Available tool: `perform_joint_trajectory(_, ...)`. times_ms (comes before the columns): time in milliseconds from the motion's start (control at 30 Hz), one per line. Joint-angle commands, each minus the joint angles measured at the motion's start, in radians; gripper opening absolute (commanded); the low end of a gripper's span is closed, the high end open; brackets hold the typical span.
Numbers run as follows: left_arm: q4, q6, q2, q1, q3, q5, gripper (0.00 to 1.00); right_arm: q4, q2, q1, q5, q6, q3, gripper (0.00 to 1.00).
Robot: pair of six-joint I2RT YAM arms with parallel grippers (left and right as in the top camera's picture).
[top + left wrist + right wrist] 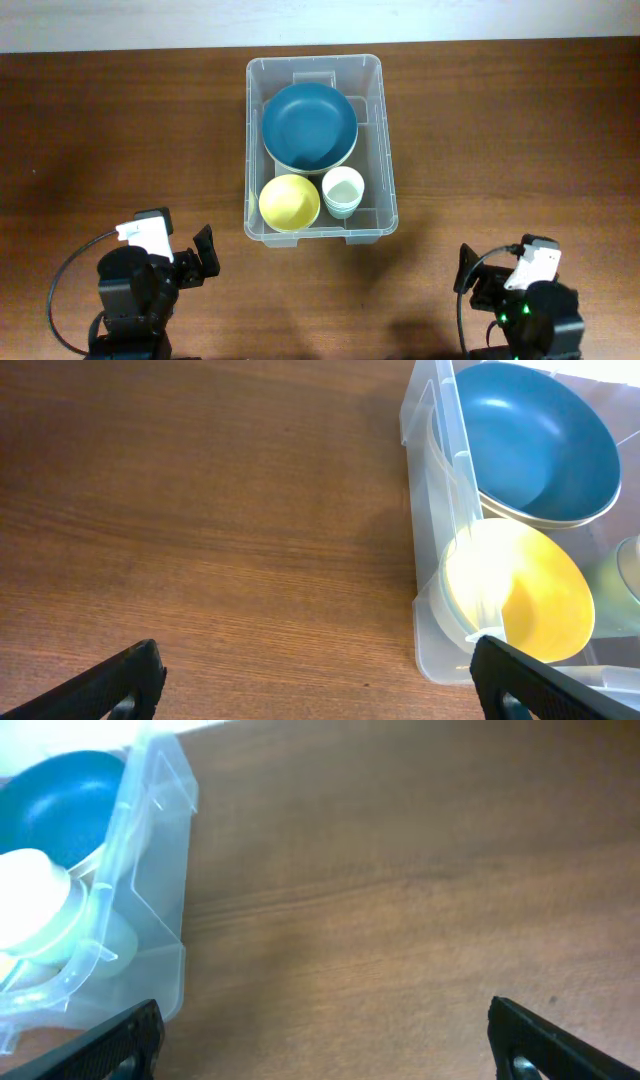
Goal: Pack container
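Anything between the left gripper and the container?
Nothing but bare wooden table lies between the left gripper and the container; the overhead and left wrist views both show it.

Overhead: bright, even light, sharp focus. Left wrist: strong glare on the yellow bowl [520, 600] behind the container [440, 540] wall; faint shadow on the table [385, 525] beside it. Right wrist: soft, hazy; white cup [30, 900] overexposed.
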Motion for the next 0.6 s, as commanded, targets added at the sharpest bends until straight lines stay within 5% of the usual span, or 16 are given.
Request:
perform_joint_trajectory(0,-0.002,0.002,-0.002,0.000,-0.012,0.015,1.00,0.003,-0.139,0.003,-0.024,-0.114,-0.042,0.99)
perform_joint_trajectory(300,-0.002,0.002,-0.002,0.000,-0.012,0.015,1.00,0.118,-0.220,0.004,-0.023,-0.158,-0.132,0.99)
perform_joint_trajectory(567,-0.002,0.002,-0.002,0.000,-0.012,0.015,1.00,0.620,-0.220,0.003,-0.080,-0.349,-0.333,0.99)
